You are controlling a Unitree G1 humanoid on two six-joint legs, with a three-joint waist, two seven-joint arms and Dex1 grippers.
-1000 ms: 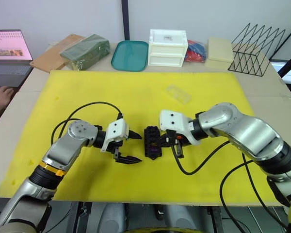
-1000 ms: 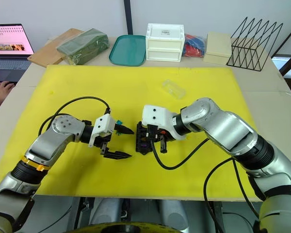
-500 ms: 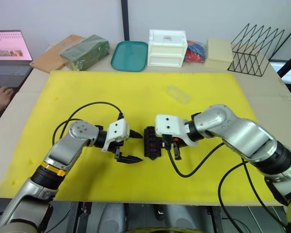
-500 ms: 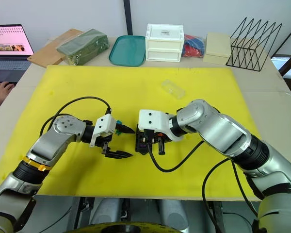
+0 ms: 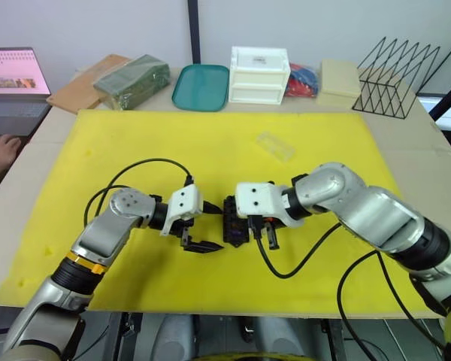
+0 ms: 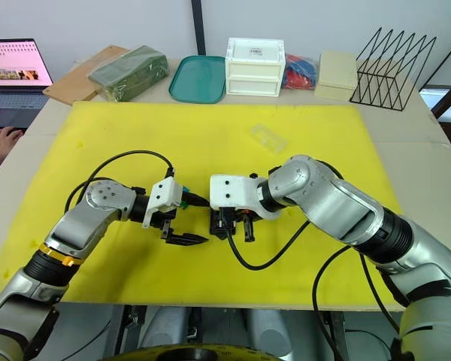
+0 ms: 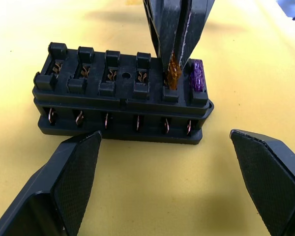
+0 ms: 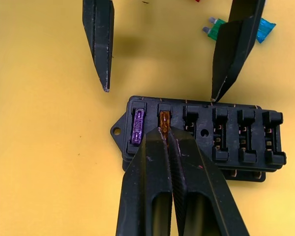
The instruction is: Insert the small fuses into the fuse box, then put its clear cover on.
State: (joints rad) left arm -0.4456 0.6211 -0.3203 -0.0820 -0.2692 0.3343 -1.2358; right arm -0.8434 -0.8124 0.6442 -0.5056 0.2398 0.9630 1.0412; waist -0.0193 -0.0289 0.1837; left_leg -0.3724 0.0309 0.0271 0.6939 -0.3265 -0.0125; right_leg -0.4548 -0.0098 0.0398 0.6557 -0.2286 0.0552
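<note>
The right hand (image 5: 264, 232) is pinching an amber fuse (image 8: 163, 119) between closed fingers and pressing it down into the slot right beside the purple fuse (image 8: 137, 127) already sitting at the end of the fuse box (image 5: 234, 219), so it looks like the rows are getting filled from that end first. The left hand (image 5: 201, 227) is hanging wide open and empty just beside the fuse box, probably ready to brace it, with green and teal fuses (image 8: 238, 28) waiting behind it. Well beyond the fuse box the clear cover (image 5: 276, 145) is lying on the yellow mat (image 5: 210, 143) covering the counter, out of the way until the end.
</note>
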